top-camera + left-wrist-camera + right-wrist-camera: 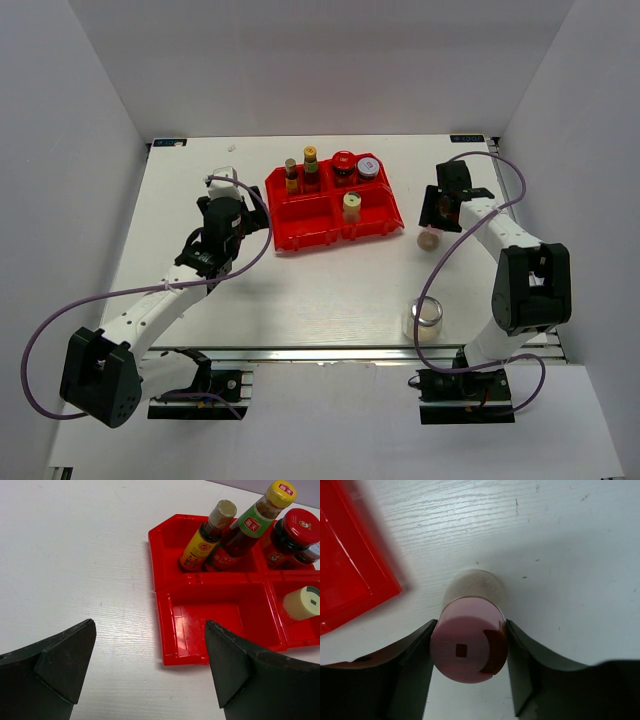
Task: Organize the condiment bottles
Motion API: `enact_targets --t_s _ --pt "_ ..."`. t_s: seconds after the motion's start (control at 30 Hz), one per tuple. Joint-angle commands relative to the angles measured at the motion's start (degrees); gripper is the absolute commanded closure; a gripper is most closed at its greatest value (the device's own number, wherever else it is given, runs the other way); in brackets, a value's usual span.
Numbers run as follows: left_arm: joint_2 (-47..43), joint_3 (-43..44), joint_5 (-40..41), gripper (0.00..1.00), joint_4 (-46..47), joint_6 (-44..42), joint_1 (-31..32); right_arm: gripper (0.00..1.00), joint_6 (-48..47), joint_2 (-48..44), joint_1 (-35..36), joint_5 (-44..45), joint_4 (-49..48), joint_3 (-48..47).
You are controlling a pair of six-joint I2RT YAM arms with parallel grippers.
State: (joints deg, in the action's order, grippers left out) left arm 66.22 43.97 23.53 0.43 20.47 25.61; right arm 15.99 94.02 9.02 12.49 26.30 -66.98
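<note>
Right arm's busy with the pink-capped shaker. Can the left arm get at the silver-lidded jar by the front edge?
Probably not easily: the silver-lidded jar stands on the right arm's side, far from the open left pincer, though bare table lies between.

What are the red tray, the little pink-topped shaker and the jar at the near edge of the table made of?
Red tray: likely moulded plastic, glossy, with soft highlights on its smooth walls. Pink-capped shaker: matte plastic-looking cap and a pale cloudy body, either plastic or frosted glass; it is hard to tell. Silver-lidded jar: clear body, probably glass, with a shiny metal-looking lid.
</note>
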Motion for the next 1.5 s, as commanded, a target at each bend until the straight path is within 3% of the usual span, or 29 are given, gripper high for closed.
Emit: enact_targets --t_s 0.0,0.17,0.37,0.5,0.93,1.2,1.47 --pt "-0.1 1.1 0.4 0.02 0.1 0.0 -0.3 0.46 0.3 -0.5 -0.2 2.3 -1.3 -2.0" --pt "0.1 1.3 0.4 0.02 -0.1 0.0 -0.3 0.66 0.6 -0.9 -0.2 3.3 0.1 -2.5" --pt "-0.2 1.1 0.3 0.02 0.0 0.0 -0.3 0.77 -1.6 -3.8 1.3 0.3 0.9 -5.3" --pt "-0.3 1.1 0.5 0.02 -0.1 0.0 -0.3 0.81 -6.5 -5.0 4.5 -6.7 -0.7 -9.9" --pt "-1.7 0.5 0.9 0.02 -0.1 0.0 -0.3 0.84 -8.0 3.4 13.1 -9.6 -0.8 -20.8" --pt "-1.7 0.4 1.1 0.02 0.0 -0.1 -0.3 0.84 -6.2 5.2 15.5 -6.0 -0.7 -18.5" --pt "-1.4 0.6 0.9 0.02 -0.1 -0.1 -0.3 0.82 -5.4 10.3 16.0 -8.8 -5.1 -16.8"
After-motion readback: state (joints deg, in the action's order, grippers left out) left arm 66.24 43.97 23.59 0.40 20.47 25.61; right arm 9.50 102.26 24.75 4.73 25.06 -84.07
